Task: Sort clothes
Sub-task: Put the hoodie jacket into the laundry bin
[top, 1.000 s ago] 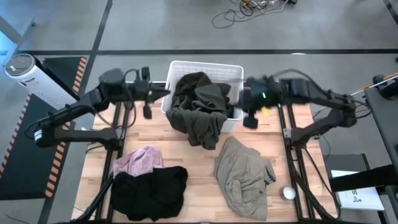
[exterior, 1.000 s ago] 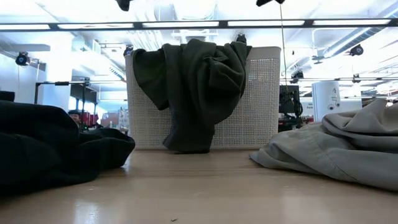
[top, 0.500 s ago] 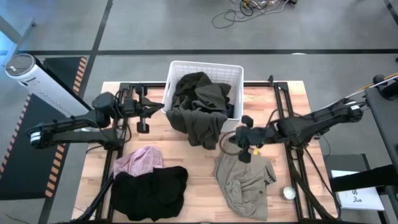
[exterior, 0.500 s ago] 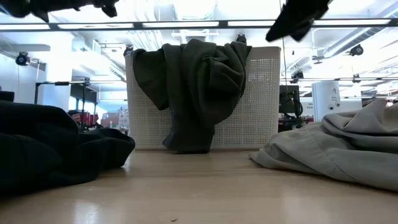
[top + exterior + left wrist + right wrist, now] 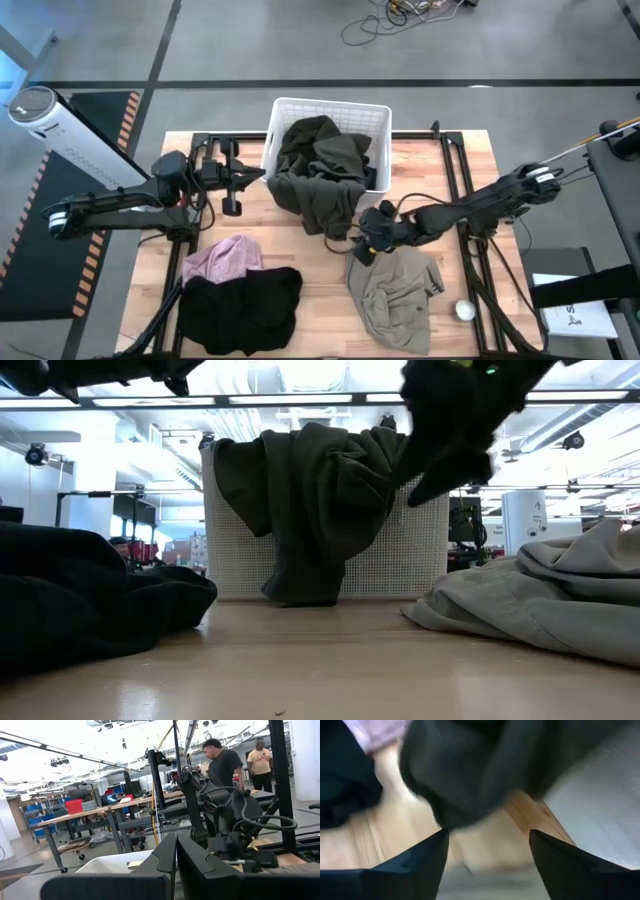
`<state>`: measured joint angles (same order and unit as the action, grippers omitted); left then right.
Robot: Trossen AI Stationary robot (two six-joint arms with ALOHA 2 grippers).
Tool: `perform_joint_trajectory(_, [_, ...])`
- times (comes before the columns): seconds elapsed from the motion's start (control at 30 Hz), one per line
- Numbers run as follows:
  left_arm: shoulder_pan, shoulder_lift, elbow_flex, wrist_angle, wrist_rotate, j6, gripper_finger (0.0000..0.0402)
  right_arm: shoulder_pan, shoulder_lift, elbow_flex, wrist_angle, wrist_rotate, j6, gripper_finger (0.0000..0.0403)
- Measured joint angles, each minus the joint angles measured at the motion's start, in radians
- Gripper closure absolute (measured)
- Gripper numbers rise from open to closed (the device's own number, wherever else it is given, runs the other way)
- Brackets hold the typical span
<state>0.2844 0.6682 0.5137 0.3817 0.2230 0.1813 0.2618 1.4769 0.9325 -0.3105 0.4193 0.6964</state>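
Note:
A dark olive garment (image 5: 320, 178) fills the white lattice basket (image 5: 330, 106) and hangs over its near rim down to the table (image 5: 305, 510). A khaki garment (image 5: 395, 285) lies heaped at the near right. A pink piece (image 5: 225, 258) and a black piece (image 5: 240, 305) lie at the near left. My right gripper (image 5: 365, 240) is open, just right of the olive garment's hanging end and above the khaki heap's far edge. The dark cloth (image 5: 470, 775) lies ahead of its spread fingers (image 5: 487, 855). My left gripper (image 5: 255, 176) is shut and empty, left of the basket.
A small white round thing (image 5: 465, 311) lies near the table's near right corner. A white cylinder (image 5: 60, 125) stands off the table's left side. Black frame rails (image 5: 455, 170) cross the tabletop. People (image 5: 225, 765) stand in the room beyond.
My right gripper has come from beside the basket's right wall, down and toward the near edge and left, to the olive garment's hanging end. My left gripper has drawn back a little from the basket's left rim toward the near edge. The clothes lie as before.

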Motion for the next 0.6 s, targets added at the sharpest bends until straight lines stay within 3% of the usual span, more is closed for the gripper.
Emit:
perform_joint_trajectory(0.17, [0.000,0.002,0.000,0.000,0.002,0.001,0.0402,-0.032,0.061,0.002,0.179,-0.009,-0.064,0.0112])
perform_joint_trajectory(0.37, [0.000,0.020,0.000,-0.009,0.003,0.009,0.0402,-0.097,0.132,0.014,0.233,-0.007,-0.080,0.0115])
perform_joint_trajectory(0.5, [0.000,0.041,0.000,-0.009,0.003,0.010,0.0402,-0.116,0.185,0.043,0.286,-0.007,-0.116,0.0134])
perform_joint_trajectory(0.6, [0.000,0.055,0.000,-0.009,0.003,0.010,0.0402,-0.114,0.208,0.102,0.297,-0.002,-0.176,0.0180])
